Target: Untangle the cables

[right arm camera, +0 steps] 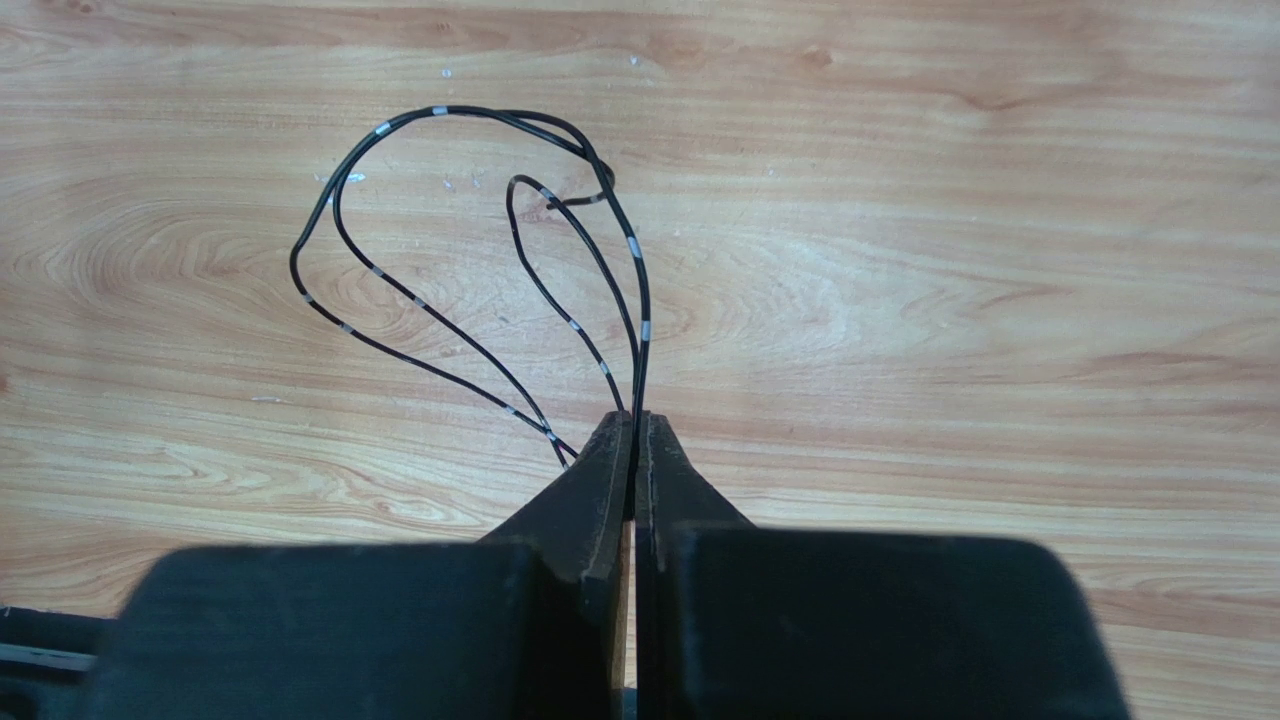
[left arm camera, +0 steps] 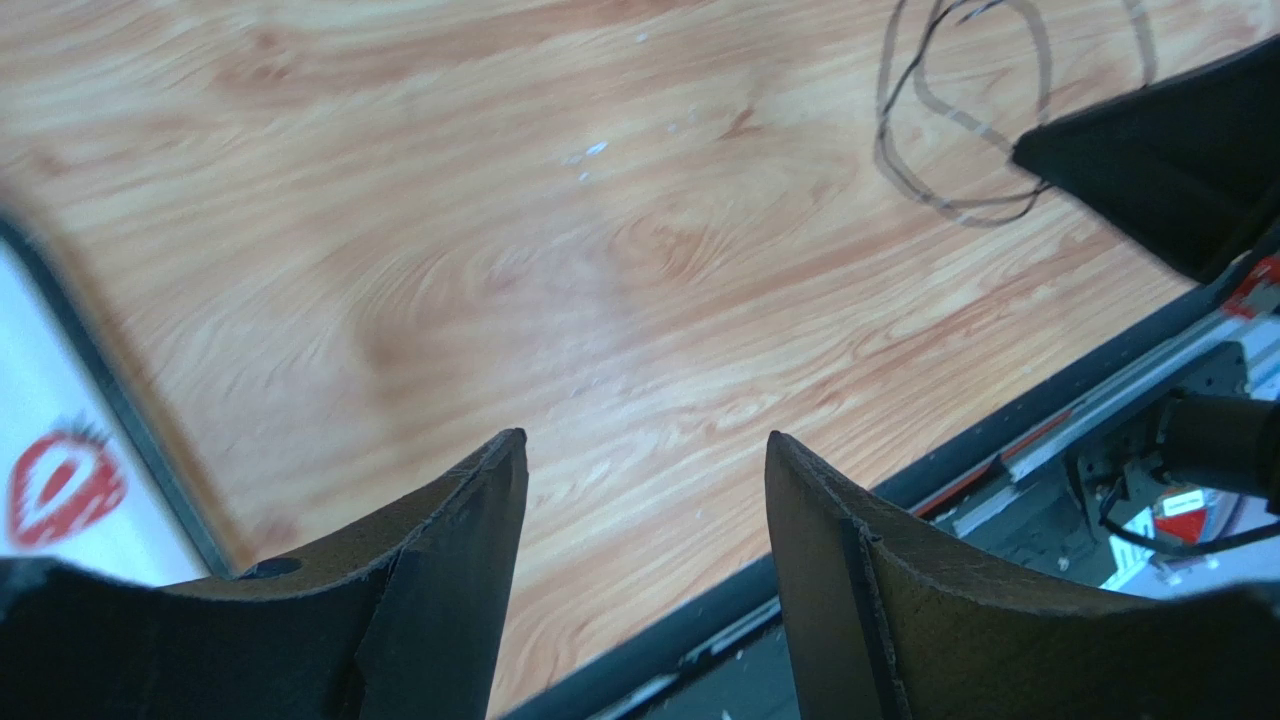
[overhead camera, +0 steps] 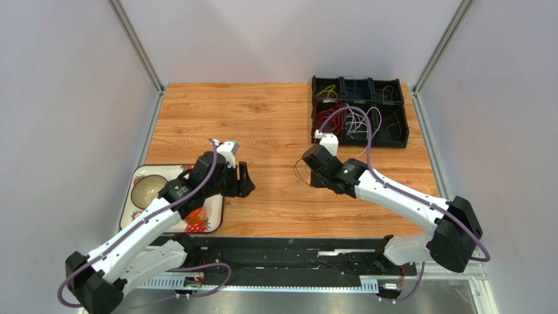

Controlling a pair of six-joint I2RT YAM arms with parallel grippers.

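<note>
One dark brown cable (right arm camera: 445, 111) with pale bands loops over the wooden table (overhead camera: 268, 118), and my right gripper (right arm camera: 634, 420) is shut on its strands well above the surface. From above, that gripper (overhead camera: 307, 174) sits mid-table with the loop (overhead camera: 297, 171) on its left. The left gripper (left arm camera: 646, 438) stands open with nothing between its fingers, a short way left of the loop (left arm camera: 977, 222), and appears overhead too (overhead camera: 247, 180). More cables (overhead camera: 350, 121) in red, yellow, white and blue lie in a black compartment bin (overhead camera: 402, 140) at the back right.
A strawberry-print tray (overhead camera: 213, 219) holding a bowl (overhead camera: 148, 190) sits at the near left under the left arm; its corner shows in the left wrist view (left arm camera: 60, 480). A black rail (overhead camera: 295, 258) runs along the table's near edge. Metal frame posts stand at both back corners.
</note>
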